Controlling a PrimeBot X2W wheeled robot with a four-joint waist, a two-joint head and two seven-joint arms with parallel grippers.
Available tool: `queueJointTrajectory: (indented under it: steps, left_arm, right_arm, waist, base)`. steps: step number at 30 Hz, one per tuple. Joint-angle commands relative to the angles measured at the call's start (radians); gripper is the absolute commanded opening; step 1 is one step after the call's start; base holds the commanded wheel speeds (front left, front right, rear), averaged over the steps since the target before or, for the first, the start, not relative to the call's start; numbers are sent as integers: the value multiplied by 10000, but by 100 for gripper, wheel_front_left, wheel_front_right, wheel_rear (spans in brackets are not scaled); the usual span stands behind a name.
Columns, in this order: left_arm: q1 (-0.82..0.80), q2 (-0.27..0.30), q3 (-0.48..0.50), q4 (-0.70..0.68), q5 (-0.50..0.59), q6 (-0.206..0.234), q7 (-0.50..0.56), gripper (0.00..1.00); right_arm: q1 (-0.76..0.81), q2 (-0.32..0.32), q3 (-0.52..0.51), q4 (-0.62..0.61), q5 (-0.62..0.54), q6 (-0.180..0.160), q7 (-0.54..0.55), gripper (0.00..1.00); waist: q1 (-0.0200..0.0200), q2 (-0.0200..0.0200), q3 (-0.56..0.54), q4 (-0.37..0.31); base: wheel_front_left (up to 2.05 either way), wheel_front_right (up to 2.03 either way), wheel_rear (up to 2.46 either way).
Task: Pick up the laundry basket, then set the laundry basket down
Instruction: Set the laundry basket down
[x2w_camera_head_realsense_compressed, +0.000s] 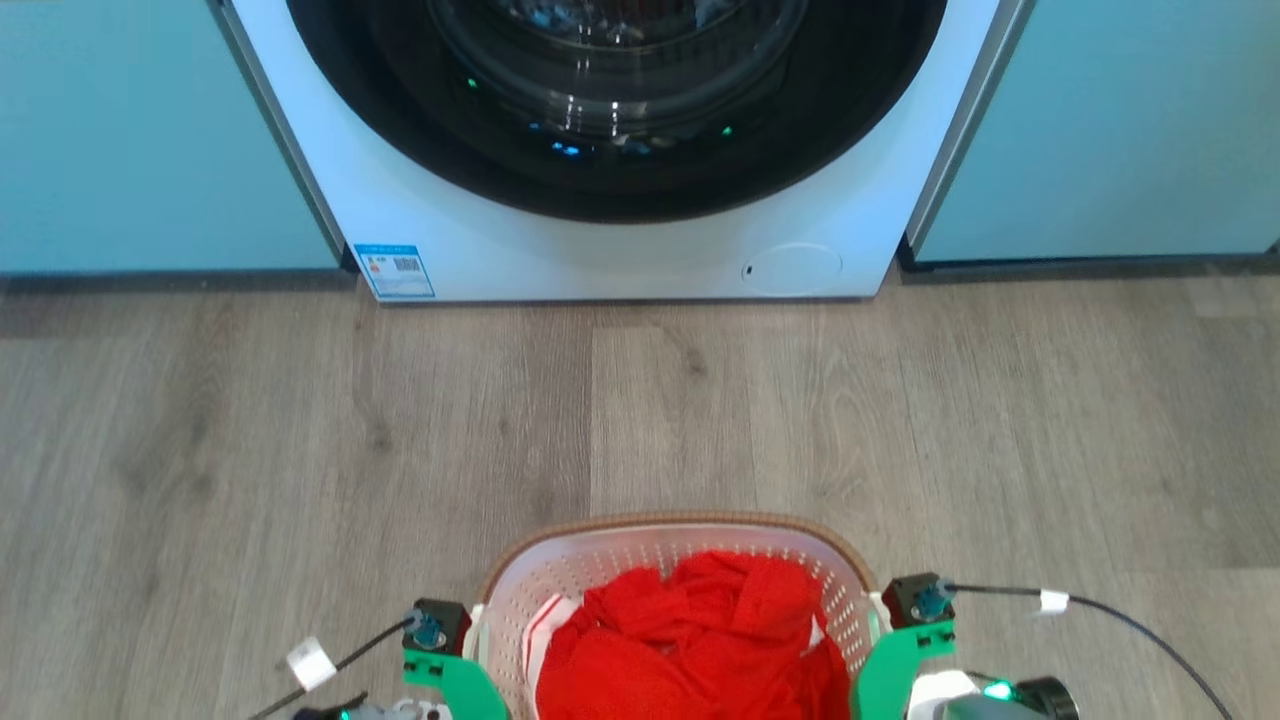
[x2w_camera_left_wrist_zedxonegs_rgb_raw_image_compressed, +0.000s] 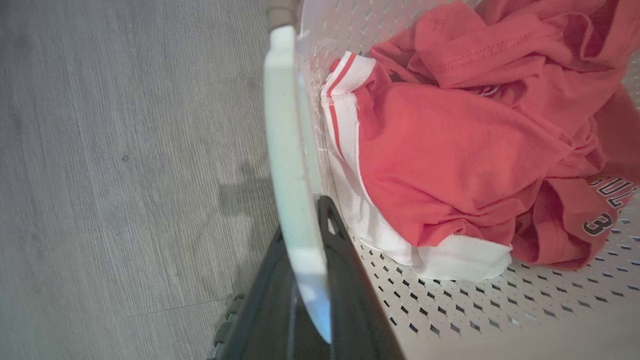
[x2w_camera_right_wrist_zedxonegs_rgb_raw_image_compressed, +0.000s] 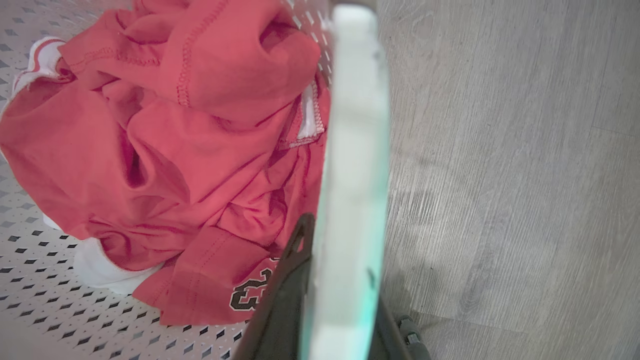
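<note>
Since each gripper is closed on a side handle, the step in hand appears to be the carrying one, between picking up and setting down; whether the bottom is off the grey wood-look plank floor (x2w_camera_head_realsense_compressed: 300, 430) cannot be told.

The landmark is the white front-loading washing machine (x2w_camera_head_realsense_compressed: 620, 250) with its dark round door. The small white perforated plastic laundry basket (x2w_camera_head_realsense_compressed: 670, 520) with a brown woven-look rim is in front of the machine, well apart from it and roughly in line with its door.

On the side of the machine's blue label (x2w_camera_head_realsense_compressed: 394, 270), the left gripper (x2w_camera_left_wrist_zedxonegs_rgb_raw_image_compressed: 302, 225) has one dark finger on each side of the pale left handle (x2w_camera_left_wrist_zedxonegs_rgb_raw_image_compressed: 290, 150), pressed narrow on it. In the basket lies a crumpled red garment (x2w_camera_head_realsense_compressed: 700, 640) with white trim and dark letters. On the other side, the right gripper (x2w_camera_right_wrist_zedxonegs_rgb_raw_image_compressed: 345, 260) clamps the pale right handle (x2w_camera_right_wrist_zedxonegs_rgb_raw_image_compressed: 355, 150) in the same way.

The next move probably calls for both arms to go down together and level, so that the basket does not tilt, and to open only when its bottom rests on the floor.

Counted: one machine, one basket, two handles, two grippers, one red bundle; how many pieces are in the bundle cannot be told.
</note>
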Motion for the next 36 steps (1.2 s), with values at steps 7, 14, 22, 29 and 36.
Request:
queueJointTrajectory:
  steps: [7,14,22,29,36]
  left_arm:
    - [-1397,254,129,-42,-52,175,-324,0]
    - [-2594,254,205,-33,-32,258,-603,0]
    - [-4304,254,265,-93,23,378,-965,0]
    - [-5379,254,239,-174,20,479,-1192,0]
    - [-6085,254,139,-184,4,540,-1323,0]
  right_arm:
    - [-1141,53,147,3,-65,65,-440,0]
    - [-2388,53,40,206,-190,65,-705,0]
    - [-4277,53,-232,563,-439,65,-1138,0]
    - [-5356,53,-473,689,-764,65,-1355,0]
    - [-5745,-118,-1065,699,-1322,65,-1287,0]
  waist:
    - [0,-1,1310,-63]
    - [0,-1,2870,-104]
    - [0,-1,5163,9]
    - [0,-1,6590,117]
    - [0,-1,7327,191]
  base:
    - [0,0,0]
    - [0,0,0]
    - [0,0,0]
    - [0,0,0]
    - [0,0,0]
